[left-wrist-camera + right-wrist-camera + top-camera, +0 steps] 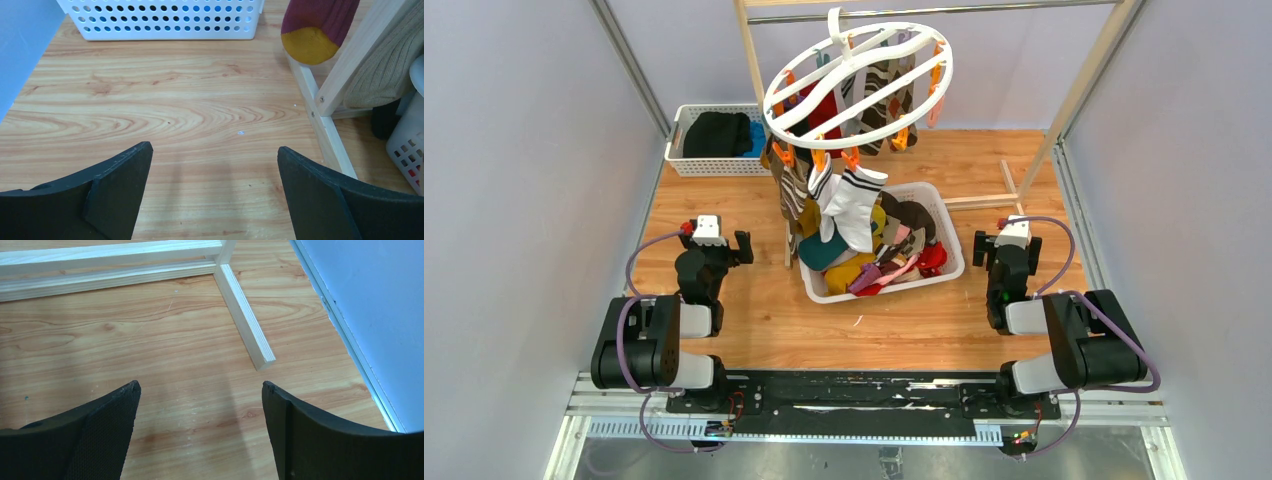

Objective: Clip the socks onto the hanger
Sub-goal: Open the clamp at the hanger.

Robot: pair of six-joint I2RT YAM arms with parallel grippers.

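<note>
The white round hanger (861, 84) hangs tilted from the metal rail at the back, with several socks (856, 205) clipped under its orange clips. More socks (894, 255) lie piled in the white basket (946, 215) below it. My left gripper (721, 240) is open and empty, left of the basket; in the left wrist view (215, 150) it is over bare wood, with a maroon and yellow sock (314, 27) hanging at the upper right. My right gripper (1007, 243) is open and empty, right of the basket; it also shows in the right wrist view (200, 386).
A second white slotted basket (682, 150) with a black bundle (719, 134) stands at the back left, also in the left wrist view (165, 20). The wooden rack's poles and feet (1009, 190) stand around the sock basket; one foot shows in the right wrist view (245, 315). Walls close both sides.
</note>
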